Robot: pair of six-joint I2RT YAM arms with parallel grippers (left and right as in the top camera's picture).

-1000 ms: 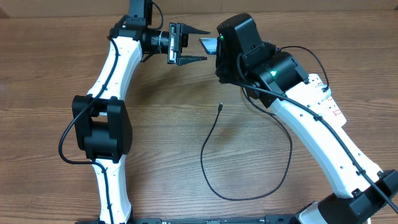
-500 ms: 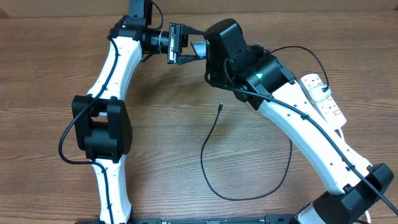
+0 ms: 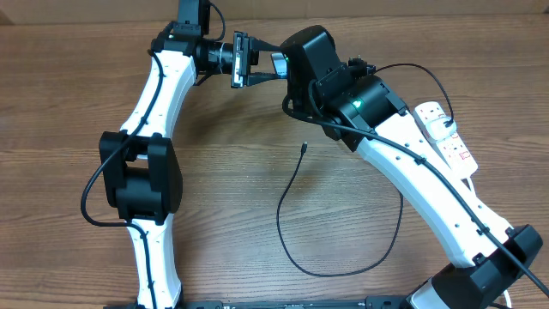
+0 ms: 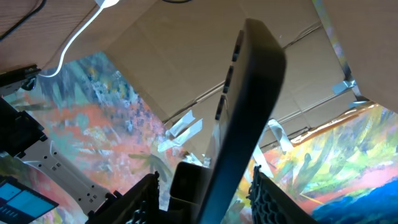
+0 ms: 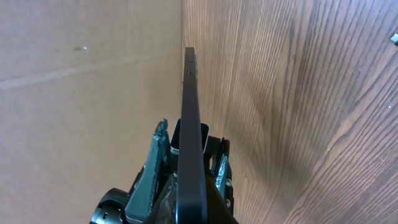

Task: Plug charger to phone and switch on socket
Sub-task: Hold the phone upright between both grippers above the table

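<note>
The phone [image 3: 278,62] hangs in the air at the back of the table, held edge-up. My right gripper [image 5: 189,168] is shut on its lower end; the dark edge [image 5: 193,112] points away from the wrist. My left gripper [image 4: 205,183] reaches in from the left, its jaws open on either side of the phone [image 4: 249,106], with narrow gaps showing. The charger lies on the table as a thin black loop [image 3: 343,271], its small plug tip [image 3: 304,148] free. At the right edge lies the white socket [image 3: 448,142].
A cardboard wall [image 5: 87,74] stands close behind the phone. The right arm [image 3: 429,189] crosses above the charger's loop and part of the socket. A white cord [image 4: 74,43] shows in the left wrist view.
The right arm moved left and carried the phone between the left gripper's fingers. The left jaws narrowed around it. The charger did not move.
</note>
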